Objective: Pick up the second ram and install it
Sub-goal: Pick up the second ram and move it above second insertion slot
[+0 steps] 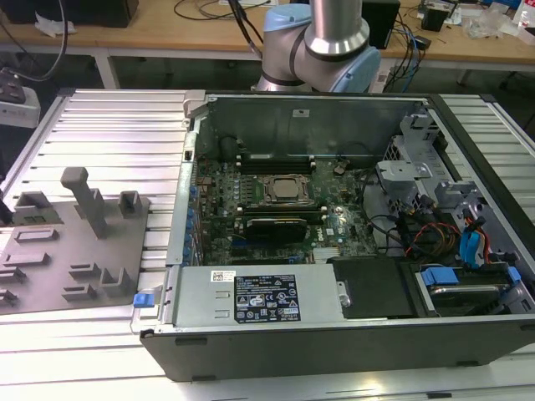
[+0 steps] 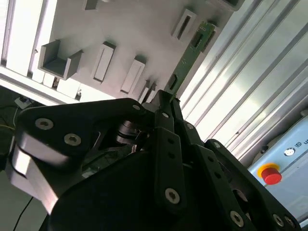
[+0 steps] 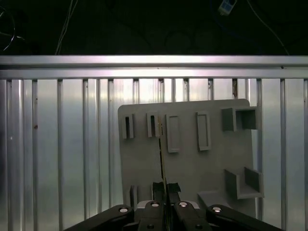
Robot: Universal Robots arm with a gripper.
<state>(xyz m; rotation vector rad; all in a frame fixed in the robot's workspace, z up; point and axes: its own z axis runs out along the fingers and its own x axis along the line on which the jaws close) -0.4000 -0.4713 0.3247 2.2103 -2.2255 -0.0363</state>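
Second ram, one end in claw

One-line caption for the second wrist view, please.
Pincer shut on the second ram, with the grey fixture plate behind it.

A wooden workbench strewn with cables stands behind the ribbed metal table.

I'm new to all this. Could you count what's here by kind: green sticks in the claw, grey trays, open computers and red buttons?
second ram, a green stick clamped in the gripper: 1
grey tray with slots: 1
computer case, lying open: 1
red button: 1
Total: 4
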